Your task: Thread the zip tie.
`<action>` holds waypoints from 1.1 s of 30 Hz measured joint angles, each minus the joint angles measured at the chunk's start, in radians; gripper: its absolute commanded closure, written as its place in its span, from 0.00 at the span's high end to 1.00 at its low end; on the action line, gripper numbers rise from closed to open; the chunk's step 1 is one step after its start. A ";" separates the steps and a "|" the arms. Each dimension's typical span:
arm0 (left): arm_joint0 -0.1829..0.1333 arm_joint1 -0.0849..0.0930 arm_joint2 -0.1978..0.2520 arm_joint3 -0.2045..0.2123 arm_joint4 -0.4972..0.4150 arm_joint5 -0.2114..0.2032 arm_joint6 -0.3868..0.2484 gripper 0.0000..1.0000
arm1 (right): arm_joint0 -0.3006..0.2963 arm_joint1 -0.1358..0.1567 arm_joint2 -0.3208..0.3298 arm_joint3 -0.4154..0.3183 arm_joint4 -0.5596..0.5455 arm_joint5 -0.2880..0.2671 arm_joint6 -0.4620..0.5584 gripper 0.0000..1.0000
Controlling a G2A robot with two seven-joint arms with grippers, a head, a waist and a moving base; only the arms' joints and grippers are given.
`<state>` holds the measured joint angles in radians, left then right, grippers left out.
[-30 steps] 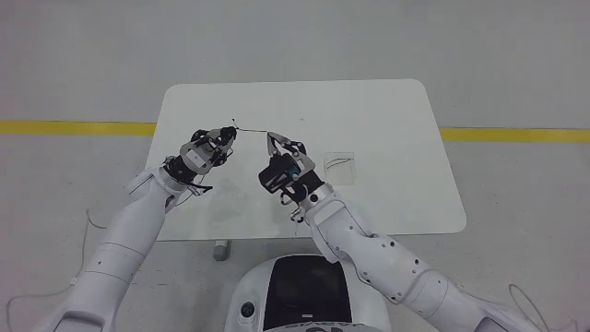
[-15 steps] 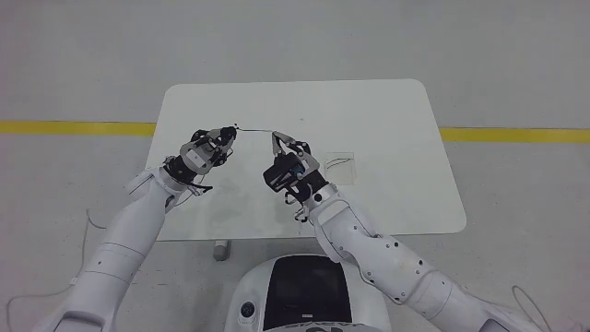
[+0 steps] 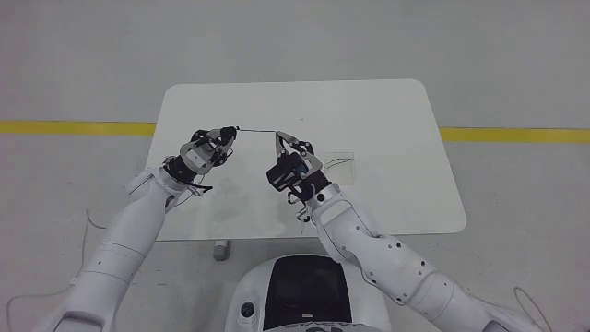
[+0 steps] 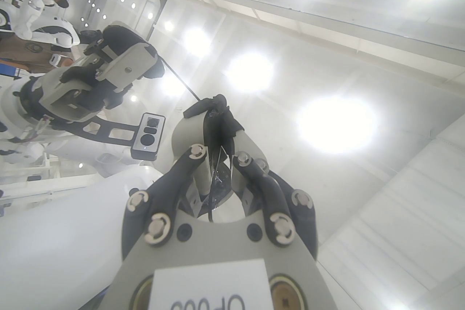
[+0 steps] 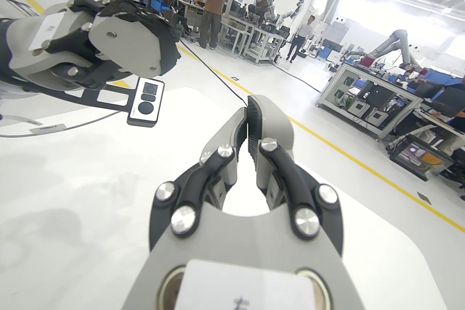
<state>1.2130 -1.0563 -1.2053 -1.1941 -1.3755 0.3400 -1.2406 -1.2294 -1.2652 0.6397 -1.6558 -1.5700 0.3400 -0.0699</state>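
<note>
A thin black zip tie [image 3: 256, 131] is stretched in the air between my two grippers, above the white table [image 3: 369, 111]. My left gripper [image 3: 230, 132] is shut on one end of it. In the left wrist view the left gripper [image 4: 216, 104] pinches the tie [image 4: 181, 80], which runs off to the right gripper [image 4: 123, 60]. My right gripper [image 3: 279, 136] is shut on the other end. In the right wrist view the right gripper [image 5: 248, 104] clamps the tie [image 5: 218, 75], which leads to the left gripper [image 5: 127, 35]. Which end carries the tie's head is hidden by the fingers.
A small clear bag [image 3: 339, 163] lies flat on the table just right of the right gripper. Yellow floor lines [image 3: 498, 135] run beyond the table's edges. Workbenches [image 5: 367, 97] and people stand far off in the room.
The right gripper has shifted a little to the right, away from the left one, and the tie between them now runs straighter. The left arm has stayed put.
</note>
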 measured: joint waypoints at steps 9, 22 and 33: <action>0.000 0.000 0.000 0.000 0.000 0.000 0.000 0.00 | -0.009 0.004 0.011 -0.004 0.000 0.000 -0.001 0.00; 0.000 0.000 0.000 0.000 0.000 0.000 0.000 0.00 | -0.017 0.010 0.020 -0.008 0.000 0.000 0.000 0.00; 0.000 0.000 0.000 0.000 0.000 0.000 0.000 0.00 | -0.013 0.015 0.011 0.000 0.000 0.000 0.014 0.00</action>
<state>1.2130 -1.0563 -1.2053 -1.1941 -1.3755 0.3400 -1.2406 -1.2428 -1.2505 0.6505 -1.6562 -1.5700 0.3400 -0.0563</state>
